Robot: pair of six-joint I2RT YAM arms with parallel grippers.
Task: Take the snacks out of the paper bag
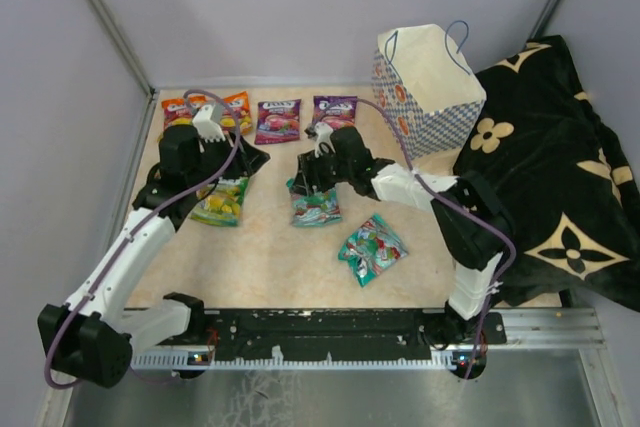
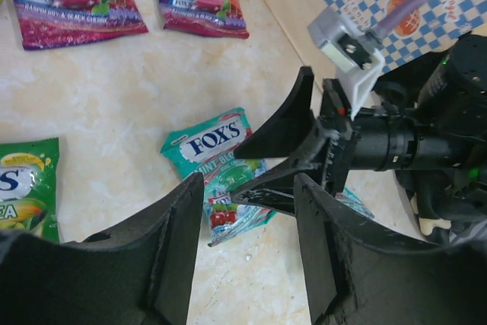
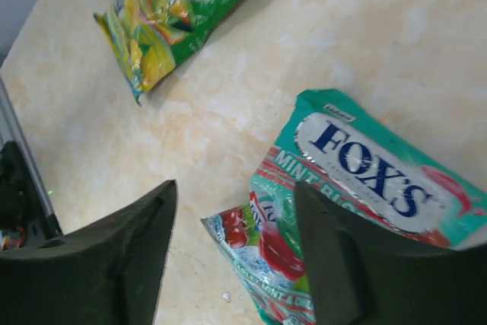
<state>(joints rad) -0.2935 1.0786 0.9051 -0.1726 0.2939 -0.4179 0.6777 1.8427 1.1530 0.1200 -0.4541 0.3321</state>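
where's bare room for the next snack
The bare near strip of tabletop between the green packet, the nearer teal packet and the front rail. Crowded: the back row of packets and the middle, around the left gripper and right gripper.

Soft, even light falls from above, and shadows stay faint. The glossy teal candy packet (image 3: 365, 176) shows mild sheen. The near black gripper fingers (image 3: 114, 264) look blurred.
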